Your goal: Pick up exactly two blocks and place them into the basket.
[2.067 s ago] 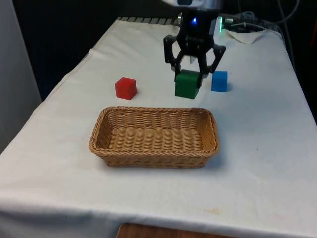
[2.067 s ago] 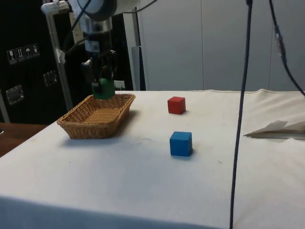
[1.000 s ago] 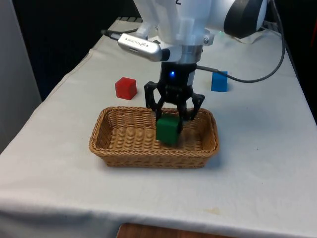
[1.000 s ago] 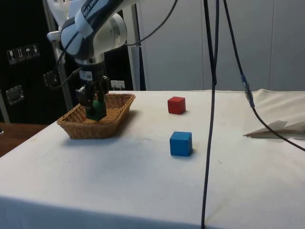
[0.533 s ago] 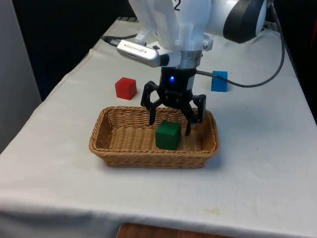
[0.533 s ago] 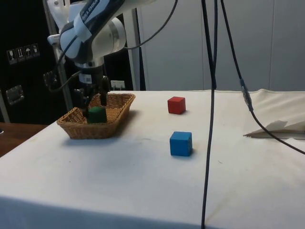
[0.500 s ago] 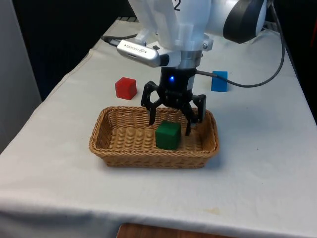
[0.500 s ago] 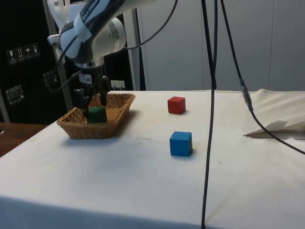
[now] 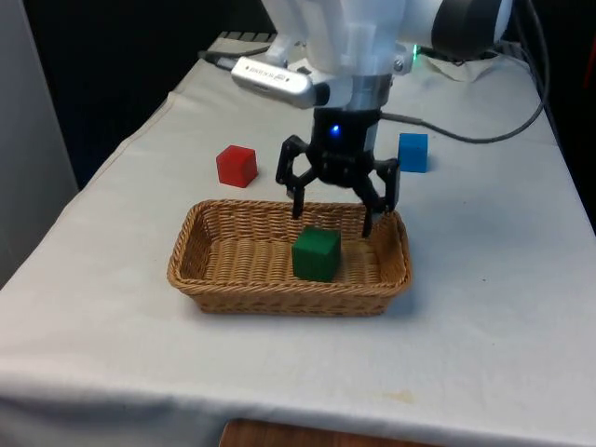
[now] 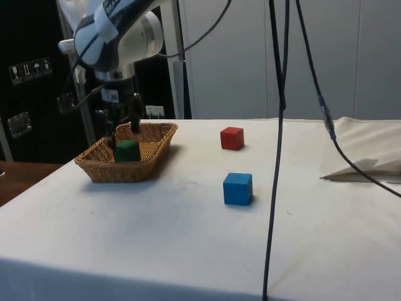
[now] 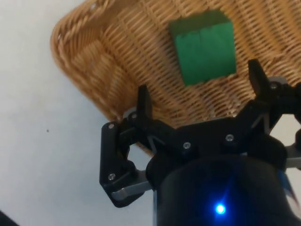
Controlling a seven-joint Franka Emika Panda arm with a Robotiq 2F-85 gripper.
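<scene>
A green block (image 9: 317, 254) lies free on the floor of the woven basket (image 9: 200, 270), towards the front view's right. My gripper (image 9: 333, 220) hangs open just above and behind it, touching nothing. From the side, the green block (image 10: 127, 151) rests in the basket (image 10: 100, 168) with the gripper (image 10: 123, 134) over it. The wrist view looks down on the green block (image 11: 203, 45) and the basket wall (image 11: 103, 70) past the spread gripper (image 11: 200, 90). A red block (image 9: 237, 165) and a blue block (image 9: 413, 152) stand on the cloth behind the basket.
The red block (image 10: 232, 138) and blue block (image 10: 238, 189) stand apart on open cloth. Crumpled white paper (image 10: 368, 168) lies near the table's far corner. Black cables (image 10: 276, 125) hang from the arm across the side view.
The gripper opened and let go of the green block, which now rests in the basket. The gripper has come down and forward over the basket.
</scene>
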